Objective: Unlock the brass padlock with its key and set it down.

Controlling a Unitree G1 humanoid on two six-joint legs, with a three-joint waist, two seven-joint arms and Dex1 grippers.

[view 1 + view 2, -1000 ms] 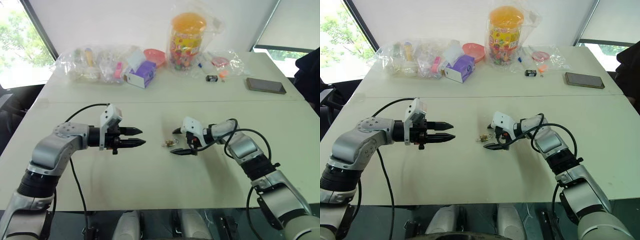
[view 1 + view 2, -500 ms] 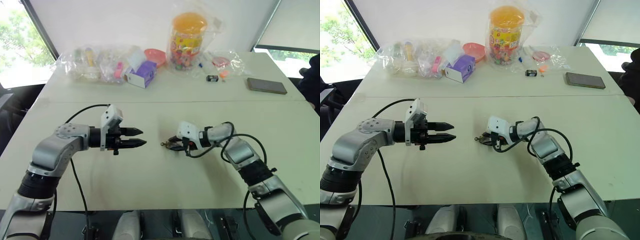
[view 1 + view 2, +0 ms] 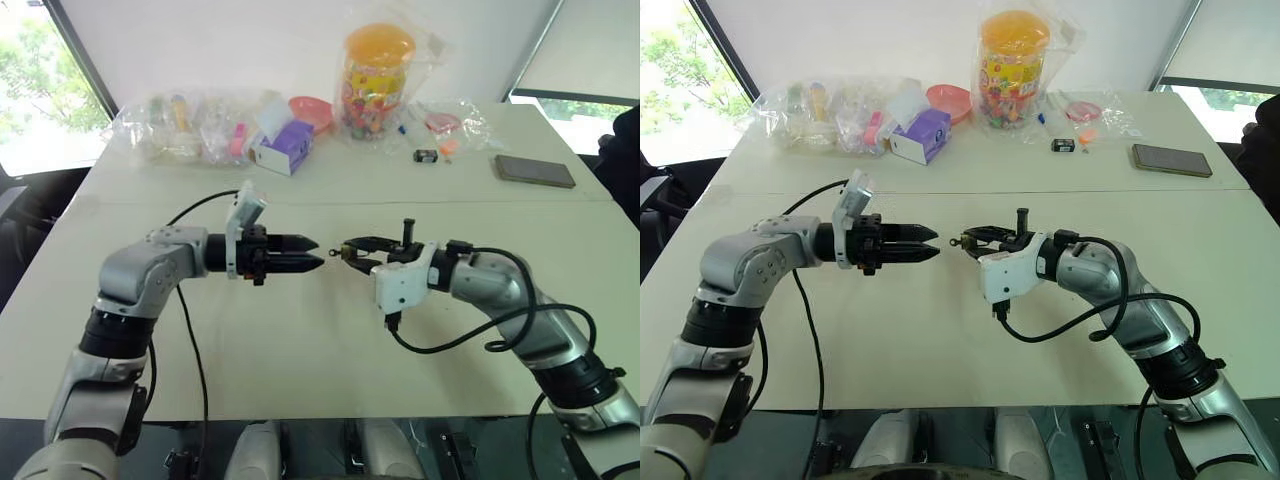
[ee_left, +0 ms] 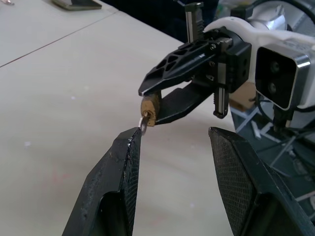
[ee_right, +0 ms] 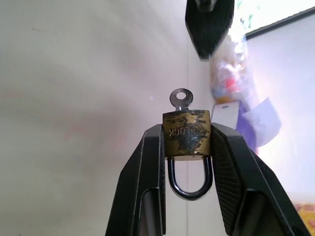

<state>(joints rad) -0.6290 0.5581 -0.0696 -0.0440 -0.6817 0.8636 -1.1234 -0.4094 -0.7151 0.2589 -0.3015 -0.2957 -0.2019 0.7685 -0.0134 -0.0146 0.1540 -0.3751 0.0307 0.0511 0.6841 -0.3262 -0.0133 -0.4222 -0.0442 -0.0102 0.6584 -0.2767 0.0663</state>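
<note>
Head views: right claw (image 3: 967, 239) is clenched on the brass padlock (image 3: 965, 241), held above the pale, matte counter (image 3: 300, 340) near its middle; left claw (image 3: 312, 253) faces it tip to tip, fingers parted with nothing between them. Wide bare counter lies around both arms; crinkled clear bags (image 3: 190, 125), an orange-lidded jar (image 3: 377, 75) and a flat dark phone (image 3: 533, 171) sit well apart along the far edge. Left wrist view: textured black fingers (image 4: 118, 182) stand apart; the lock's dull brass body and a small silvery key (image 4: 145, 119) jut toward them, key end near one fingertip. Right wrist view: cross-hatched pads (image 5: 152, 167) pinch the tarnished, stamped body sidewise; rounded steel shackle (image 5: 189, 184) hangs between the fingers, key with round holed head in the opposite face.
</note>
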